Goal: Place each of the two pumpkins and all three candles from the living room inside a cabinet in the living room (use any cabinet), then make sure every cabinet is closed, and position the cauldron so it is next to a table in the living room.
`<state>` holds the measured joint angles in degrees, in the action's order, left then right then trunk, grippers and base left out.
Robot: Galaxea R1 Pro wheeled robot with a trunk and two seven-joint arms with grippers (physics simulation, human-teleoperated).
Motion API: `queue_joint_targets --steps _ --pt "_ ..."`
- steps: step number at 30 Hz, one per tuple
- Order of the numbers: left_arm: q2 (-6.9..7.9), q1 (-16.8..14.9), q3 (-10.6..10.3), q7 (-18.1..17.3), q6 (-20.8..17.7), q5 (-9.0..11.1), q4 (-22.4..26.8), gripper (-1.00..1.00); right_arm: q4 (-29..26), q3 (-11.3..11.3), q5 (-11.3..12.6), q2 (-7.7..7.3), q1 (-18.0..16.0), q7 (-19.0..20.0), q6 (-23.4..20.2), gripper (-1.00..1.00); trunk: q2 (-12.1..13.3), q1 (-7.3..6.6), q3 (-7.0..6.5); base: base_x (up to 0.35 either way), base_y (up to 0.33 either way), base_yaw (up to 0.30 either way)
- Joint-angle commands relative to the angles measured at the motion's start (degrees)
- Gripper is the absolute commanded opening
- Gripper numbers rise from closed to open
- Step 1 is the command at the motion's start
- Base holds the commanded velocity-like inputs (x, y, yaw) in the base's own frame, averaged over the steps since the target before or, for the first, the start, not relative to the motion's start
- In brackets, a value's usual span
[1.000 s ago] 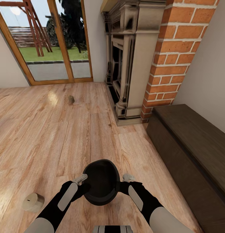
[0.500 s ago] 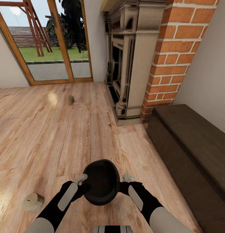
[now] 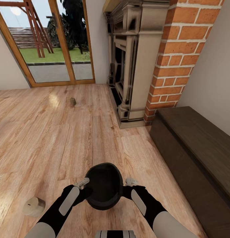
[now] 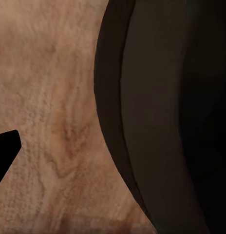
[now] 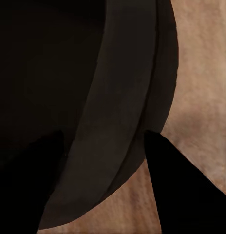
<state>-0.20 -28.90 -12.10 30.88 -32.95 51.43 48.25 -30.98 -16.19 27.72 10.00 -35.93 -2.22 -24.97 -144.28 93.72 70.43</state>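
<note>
Left claw [image 3: 86, 189]: pressed against the left side of the cauldron's rim, one dark finger tip [image 4: 6, 146] showing in the left wrist view apart from the pot wall; whether it pinches the rim or stands spread cannot be told.
Right claw [image 3: 124, 189]: set at the right side of the same rim, one dark finger [image 5: 183, 190] outside the wall and another inside the mouth in the right wrist view, so the claw is pinching the cauldron's rim.
Cauldron [image 3: 104, 185]: a round matte black pot held between the two claws, mouth up and slightly tilted, over the wooden floor [image 3: 62, 142] just in front of the robot's trunk. Its thick rim [image 5: 118, 122] and dark wall [image 4: 152, 122] show close in both wrist views.
Near candle [image 3: 33, 206]: a squat tan cylinder standing upright on the floor, out to the left of the left claw, apart from the arm.
Far candle [image 3: 72, 101]: a small greyish-tan cylinder standing on the floor well ahead of the claws, towards the glass doors [image 3: 45, 43].
Cabinet [image 3: 197, 155]: a long, low dark brown unit along the wall to the right of the right claw, its front shut.
Fireplace [image 3: 134, 62]: grey carved surround with a red brick column [image 3: 174, 59] beside it, ahead and right of the claws, touching the cabinet's far end.
</note>
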Motion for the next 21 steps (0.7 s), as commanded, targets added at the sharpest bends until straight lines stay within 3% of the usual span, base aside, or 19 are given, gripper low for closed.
queue_joint_targets --steps 1,7,8,21 --pt "0.03 -0.02 -0.12 0.58 0.00 0.60 0.09 1.00 -0.05 -0.07 -0.21 0.00 -0.01 -0.33 -0.23 -1.00 -0.02 -0.01 0.05 0.000 0.000 0.000" --pt "0.03 -0.02 -0.12 0.58 0.00 0.60 0.09 1.00 -0.05 -0.07 -0.21 0.00 -0.01 -0.33 -0.25 -1.00 -0.02 -0.01 0.05 0.000 0.000 0.000" --pt "0.03 -0.02 -0.12 0.58 0.00 0.60 0.09 -1.00 -0.05 -0.07 -0.21 0.00 -0.01 -0.33 -0.25 -1.00 -0.02 -0.01 0.05 0.000 0.000 0.000" --pt "0.03 -0.02 -0.12 0.55 0.00 0.60 0.09 -1.00 -0.05 -0.07 -0.21 0.00 -0.01 -0.33 -0.25 -1.00 -0.02 -0.01 0.05 0.000 0.000 0.000"
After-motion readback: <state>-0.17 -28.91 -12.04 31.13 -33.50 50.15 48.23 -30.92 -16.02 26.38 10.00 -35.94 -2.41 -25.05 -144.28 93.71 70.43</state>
